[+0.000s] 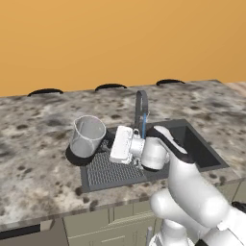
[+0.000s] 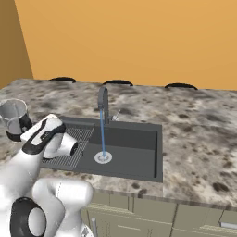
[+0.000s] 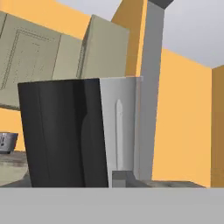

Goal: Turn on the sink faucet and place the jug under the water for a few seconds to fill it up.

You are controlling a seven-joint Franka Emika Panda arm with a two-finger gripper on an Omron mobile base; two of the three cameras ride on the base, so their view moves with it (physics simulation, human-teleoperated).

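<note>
The jug (image 1: 87, 138) is tilted in the air above the counter near the sink's left edge, clear with a black base. My gripper (image 1: 109, 141) points left at it from over the draining grid (image 1: 113, 170), right at its black side handle. In the hand view the jug (image 3: 120, 131) looms very close, its black handle (image 3: 61, 135) left of centre. My fingertips are hidden, so their state is unclear. The sink faucet (image 1: 141, 106) is running. The water (image 2: 102, 134) falls as a thin blue stream onto the round drain (image 2: 102, 158) of the sink (image 2: 139, 152). The jug (image 2: 14, 118) is far left of that stream.
Speckled stone counter (image 1: 38, 168) surrounds the basin, with an orange wall behind. Three dark slots (image 1: 110, 87) line the counter's back edge. My white arm (image 1: 187, 182) crosses the sink's front rim. Cabinet fronts (image 2: 185, 217) lie below the counter.
</note>
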